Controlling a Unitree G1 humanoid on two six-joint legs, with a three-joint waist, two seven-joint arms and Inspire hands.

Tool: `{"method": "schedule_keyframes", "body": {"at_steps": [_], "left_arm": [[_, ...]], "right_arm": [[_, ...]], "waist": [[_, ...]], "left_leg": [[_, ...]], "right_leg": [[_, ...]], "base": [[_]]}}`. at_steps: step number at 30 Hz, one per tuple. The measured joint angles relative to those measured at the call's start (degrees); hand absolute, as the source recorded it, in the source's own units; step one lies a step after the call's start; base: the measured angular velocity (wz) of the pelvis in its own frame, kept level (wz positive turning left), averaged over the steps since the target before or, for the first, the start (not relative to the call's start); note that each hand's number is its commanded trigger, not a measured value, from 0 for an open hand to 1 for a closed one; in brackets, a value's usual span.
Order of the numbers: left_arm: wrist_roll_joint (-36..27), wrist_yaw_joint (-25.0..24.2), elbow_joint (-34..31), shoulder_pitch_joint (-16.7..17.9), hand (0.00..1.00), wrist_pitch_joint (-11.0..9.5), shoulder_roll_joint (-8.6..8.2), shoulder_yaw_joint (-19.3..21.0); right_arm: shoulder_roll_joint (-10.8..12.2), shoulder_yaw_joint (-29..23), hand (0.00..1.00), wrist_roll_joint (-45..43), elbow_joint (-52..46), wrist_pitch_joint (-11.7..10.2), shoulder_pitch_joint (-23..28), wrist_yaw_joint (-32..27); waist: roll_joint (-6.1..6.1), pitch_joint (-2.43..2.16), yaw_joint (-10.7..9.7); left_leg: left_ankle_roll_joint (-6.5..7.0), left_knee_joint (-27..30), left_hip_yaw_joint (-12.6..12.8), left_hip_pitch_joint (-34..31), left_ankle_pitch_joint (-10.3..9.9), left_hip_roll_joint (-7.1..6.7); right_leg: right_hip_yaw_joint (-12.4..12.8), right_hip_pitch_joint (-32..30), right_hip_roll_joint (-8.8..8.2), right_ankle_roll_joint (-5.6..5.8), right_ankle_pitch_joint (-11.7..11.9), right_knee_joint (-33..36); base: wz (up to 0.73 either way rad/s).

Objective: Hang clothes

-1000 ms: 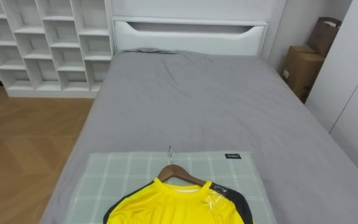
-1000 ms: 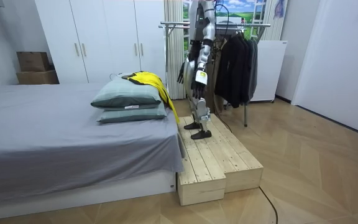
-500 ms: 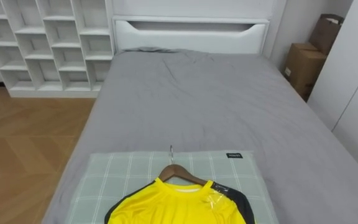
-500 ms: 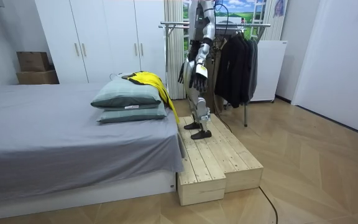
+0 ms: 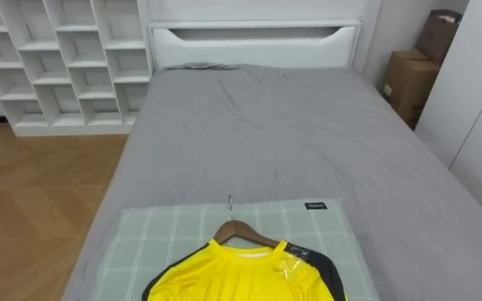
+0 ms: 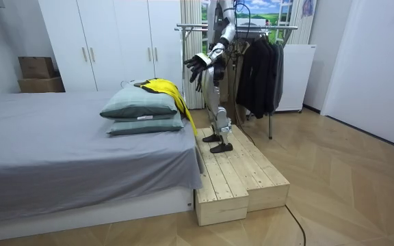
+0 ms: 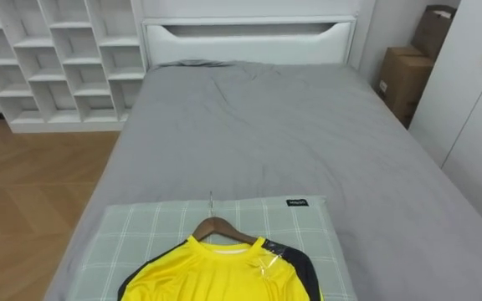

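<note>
Left hand (fingers spread) up near the yellow shirt — atop stacked pillows.

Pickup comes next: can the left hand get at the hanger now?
Probably yes: the left hand is raised and open towards the pillow, where the wooden hanger lies, hook uncovered.

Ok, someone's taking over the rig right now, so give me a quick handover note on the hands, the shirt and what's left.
Left hand: open, fingers spread, empty, held out toward the bed.
Right hand: open, held still.
The yellow shirt is on its wooden hanger, lying on the green checked pillow at the bed's near end.
The robot stands on the wooden platform, with the clothes rack behind it.
Done: shirt on hanger.
Left: grasp the hanger, turn, hook it on the rack.
</note>
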Motion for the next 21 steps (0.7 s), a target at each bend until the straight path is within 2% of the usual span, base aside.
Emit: {"method": "schedule_keyframes", "body": {"at_steps": [3,9,15,21], "left_arm": [[4.3,0.1,-2.7,-0.6,0.0,0.0,1.4,-2.6],[13.4,-1.9,-6.7,-1.3,0.0,0.1,1.93,-5.7],[15.3,-5.5,-6.7,-2.2,0.0,0.3,2.54,-9.5],[18.0,-8.9,-6.8,-4.1,0.0,0.4,3.3,-9.7]], "right_arm": [[-0.1,-0.1,0.0,0.0,0.0,0.0,-0.2,0.4],[-0.4,-0.1,0.0,-0.1,0.0,0.0,-0.5,1.1],[-0.8,0.0,0.0,0.0,0.5,0.0,-1.0,1.3],[-1.7,0.0,0.0,0.0,1.5,0.0,-1.9,2.4]], "waist": [[0.19,0.0,-0.4],[0.54,0.01,-1.7],[1.14,0.1,-2.8],[1.77,0.24,-3.2]], "left_leg": [[0.0,-0.1,0.1,0.1,0.0,0.04],[0.0,-0.2,0.2,0.1,0.0,0.1],[0.0,-0.2,0.4,0.2,0.0,0.13],[-0.01,-0.2,1.2,-0.1,0.0,0.12]], "right_leg": [[0.0,0.0,0.01,0.0,0.0,0.1],[0.3,-0.4,0.15,0.0,0.0,0.8],[1.4,-0.5,0.42,0.0,0.0,0.8],[1.7,-0.9,0.51,-0.01,0.0,0.8]], "base": [[0.0],[0.0],[-0.01],[-0.05]]}}
